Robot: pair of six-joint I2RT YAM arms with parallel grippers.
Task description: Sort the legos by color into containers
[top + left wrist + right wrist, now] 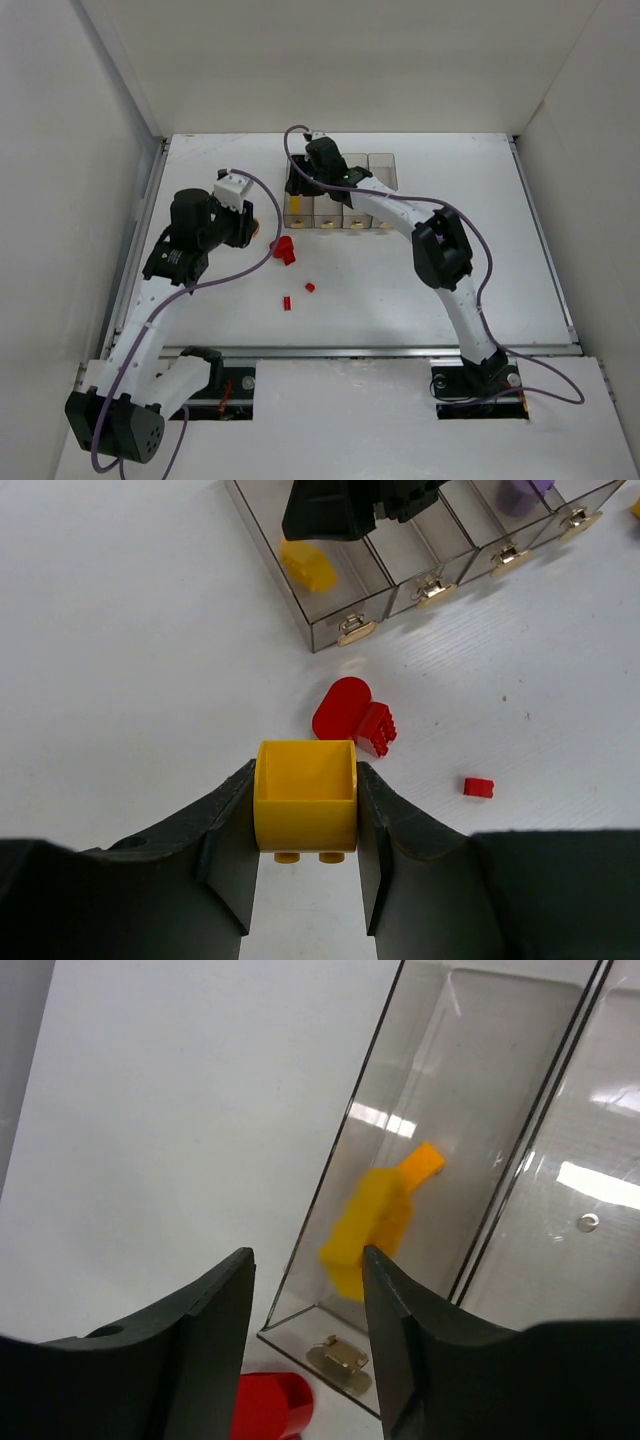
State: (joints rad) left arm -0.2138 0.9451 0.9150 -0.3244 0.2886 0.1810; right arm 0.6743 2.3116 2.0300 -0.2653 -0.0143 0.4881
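Observation:
My left gripper (250, 228) is shut on a yellow lego (305, 795), left of the containers and above the table. A red lego cluster (352, 715) lies just ahead of it, also in the top view (284, 249). Small red bits (309, 287) (287, 302) lie nearer; one shows in the left wrist view (478, 787). The clear containers (355, 195) stand in a row. My right gripper (308, 1290) is open and empty over the leftmost bin (330, 1200), where a blurred yellow lego (380, 1225) sits; it also shows in the left wrist view (308, 566). A purple lego (520, 492) is in another bin.
White walls enclose the table on the left, back and right. The right arm (440, 250) stretches diagonally from its base to the bins. Cables loop over both arms. A red piece (265, 1410) lies at the near end of the leftmost bin.

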